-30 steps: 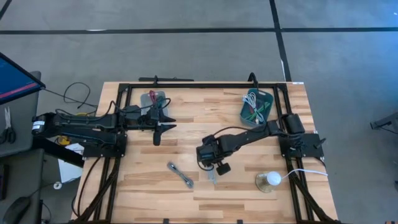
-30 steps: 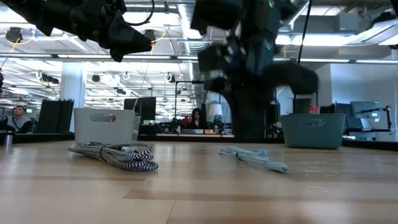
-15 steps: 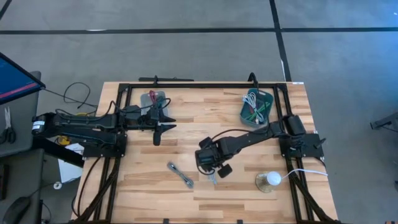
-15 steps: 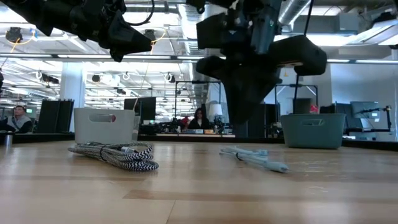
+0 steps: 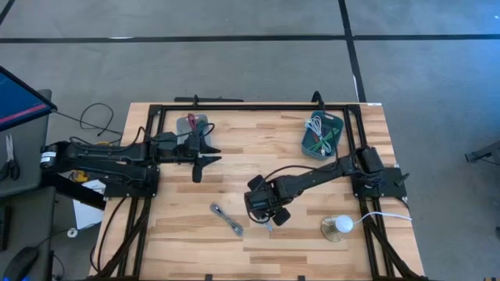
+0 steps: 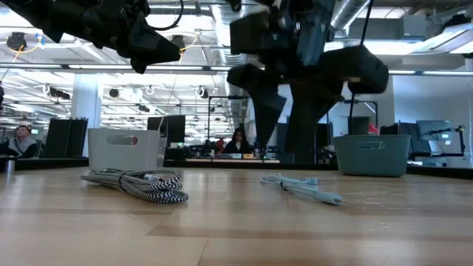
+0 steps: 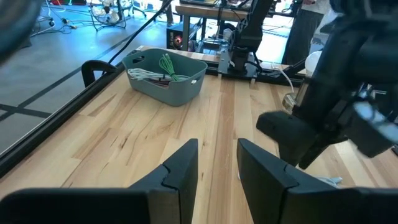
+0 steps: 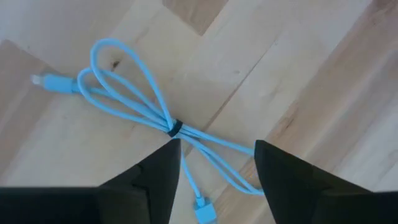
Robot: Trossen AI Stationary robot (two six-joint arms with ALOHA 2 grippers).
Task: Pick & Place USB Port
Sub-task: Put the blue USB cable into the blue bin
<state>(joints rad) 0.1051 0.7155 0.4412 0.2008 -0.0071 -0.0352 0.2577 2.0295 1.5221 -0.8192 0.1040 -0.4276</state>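
A light blue USB cable, coiled and bound by a black tie, lies flat on the wooden table, also seen in the low view. My right gripper hovers above it, open, fingers pointing down on either side of the bundle's tied middle without touching it. My left gripper hangs in the air over the table's far left part, open and empty.
A black-and-white braided cable lies left of the blue one. A green bin of cables stands at the far right and a grey bin at the far left. A white round object sits near the right edge.
My right gripper has shifted slightly toward the table's near edge above the blue cable and has opened from shut fingers to a wide gap. The cable has stayed where it was.
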